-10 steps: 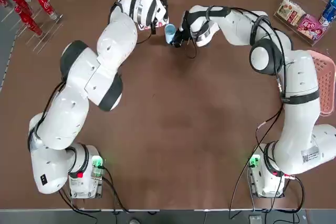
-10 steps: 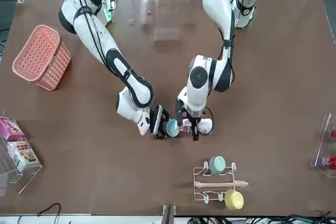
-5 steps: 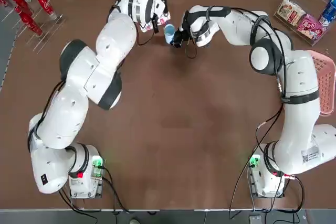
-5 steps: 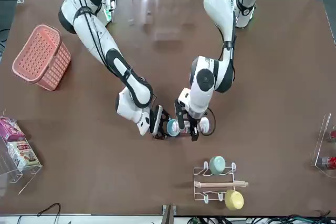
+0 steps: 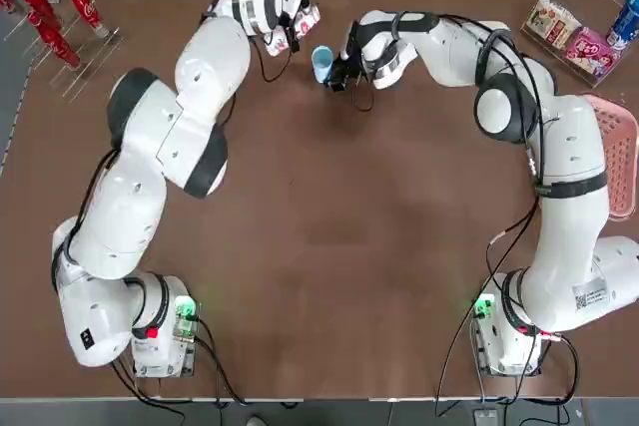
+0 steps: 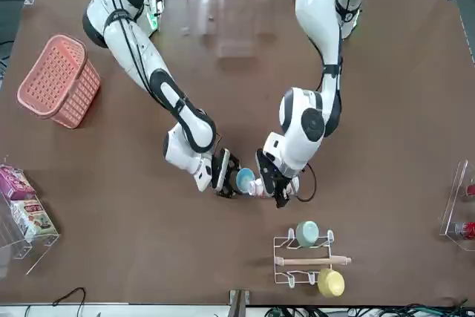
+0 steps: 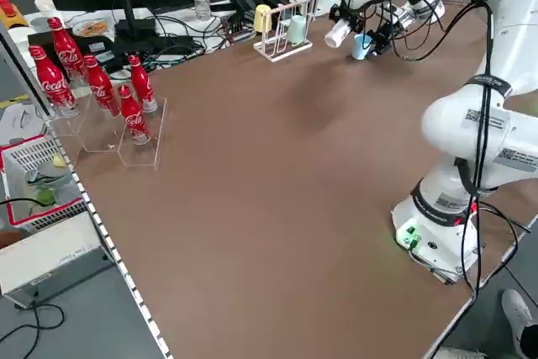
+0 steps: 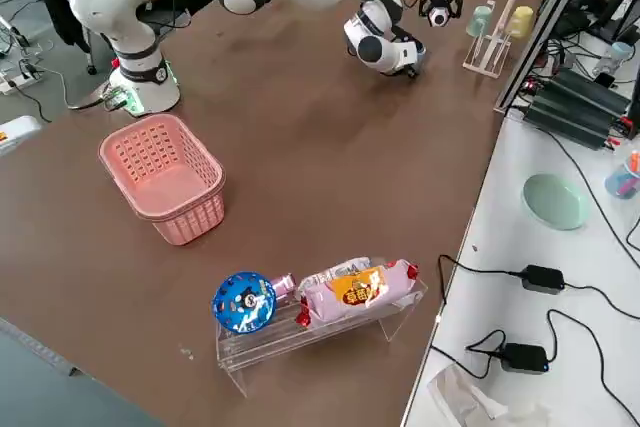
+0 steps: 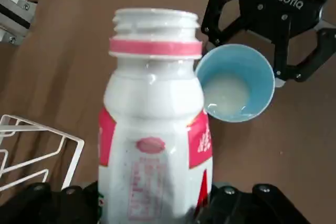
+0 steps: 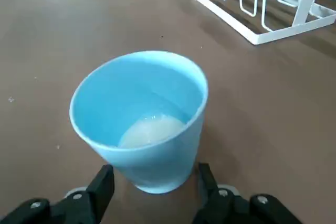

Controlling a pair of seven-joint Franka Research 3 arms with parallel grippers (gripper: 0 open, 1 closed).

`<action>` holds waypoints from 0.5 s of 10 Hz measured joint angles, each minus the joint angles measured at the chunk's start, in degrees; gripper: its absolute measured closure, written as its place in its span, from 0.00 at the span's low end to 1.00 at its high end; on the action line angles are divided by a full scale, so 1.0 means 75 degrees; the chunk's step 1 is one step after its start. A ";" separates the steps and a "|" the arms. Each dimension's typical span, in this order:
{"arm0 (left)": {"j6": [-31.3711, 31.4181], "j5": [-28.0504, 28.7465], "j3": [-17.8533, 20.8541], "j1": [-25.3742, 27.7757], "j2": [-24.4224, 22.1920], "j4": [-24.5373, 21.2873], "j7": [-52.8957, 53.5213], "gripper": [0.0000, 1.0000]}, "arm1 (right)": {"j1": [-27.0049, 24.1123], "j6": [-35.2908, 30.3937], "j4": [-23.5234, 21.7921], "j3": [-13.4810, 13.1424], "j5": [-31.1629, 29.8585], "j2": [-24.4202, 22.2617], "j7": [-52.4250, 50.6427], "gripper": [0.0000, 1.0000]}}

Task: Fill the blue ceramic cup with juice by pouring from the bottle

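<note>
The blue ceramic cup (image 5: 321, 60) stands near the table's far edge with a little whitish liquid in its bottom (image 10: 149, 129). My right gripper (image 5: 335, 73) is open, with a finger (image 10: 104, 179) low on each side of the cup's base and a small gap showing. My left gripper (image 5: 283, 29) is shut on the bottle (image 9: 155, 114), which is white with a red-pink label and no cap. It is held tilted just beside the cup (image 9: 236, 82), with its mouth near the rim. From the front, the bottle (image 6: 261, 187) lies right next to the cup (image 6: 245, 178).
A white wire rack (image 6: 308, 257) with a mint cup (image 6: 306, 232) and a yellow cup (image 6: 330, 282) stands close behind the bottle. Red cola bottles (image 5: 50, 7) line the far left corner. On the right are a pink basket (image 5: 619, 152) and a snack box (image 5: 574, 37).
My left gripper has raised the bottle slightly and turned it a little beside the cup. The right gripper's fingers have loosened from the cup.
</note>
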 joint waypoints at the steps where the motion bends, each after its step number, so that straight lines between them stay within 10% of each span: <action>1: 0.0000 -0.0196 0.0021 0.0005 -0.0052 0.0008 0.0102 0.56 | 0.0000 0.0000 -0.0001 0.0000 0.0001 0.0001 0.0000 0.22; 5: -0.0096 -0.0659 0.0072 0.0417 -0.0708 -0.0372 0.1278 0.56 | -0.0025 0.0002 -0.0014 0.0013 0.0012 0.0005 0.0002 0.01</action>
